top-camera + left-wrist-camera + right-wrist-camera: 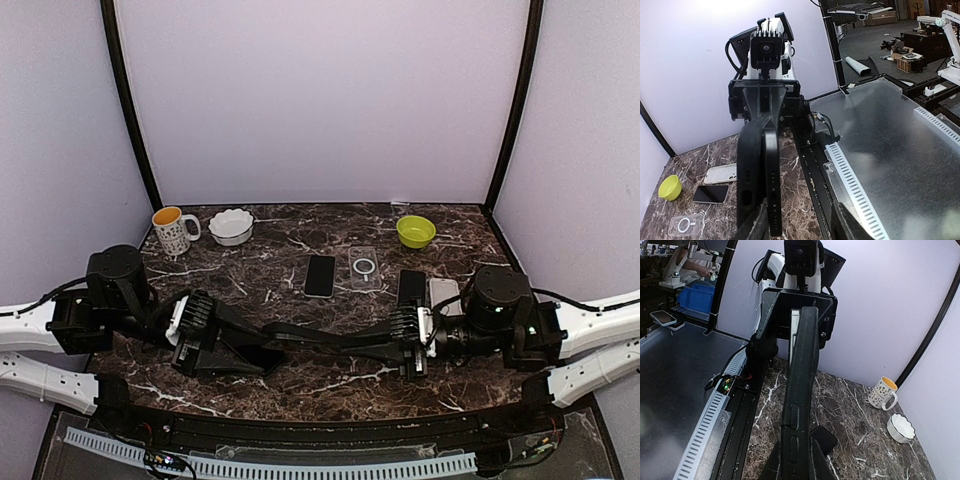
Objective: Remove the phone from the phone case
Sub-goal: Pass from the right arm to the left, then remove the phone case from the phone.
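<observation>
Both arms reach in low over the near part of the dark marbled desk [300, 392] and meet in the middle. Between them a black phone [330, 340], edge-on and level, hangs clear above the desk. It still seems to sit in its dark phone case [797, 405], whose side shows raised button bumps in the right wrist view. In the left wrist view two dark layers stand side by side along that edge, and which is phone and which is case cannot be told.

The right pincer [392, 345] is clamped tight on the right end of the phone. The left pincer [268, 345] has the other end between its fingers, but they stand slack and do not press on it.

Farther back on the desk, well apart from the arms, lie:
- another black phone [320, 275], flat
- a clear case with a ring [365, 267], just beside that phone
- a third dark phone [411, 287], to the right
- a pale case [444, 295], touching or nearly touching the third phone

Along the back edge stand a patterned mug [175, 230], orange inside, a white scalloped bowl [231, 226] and a lime-green bowl [415, 231].
</observation>
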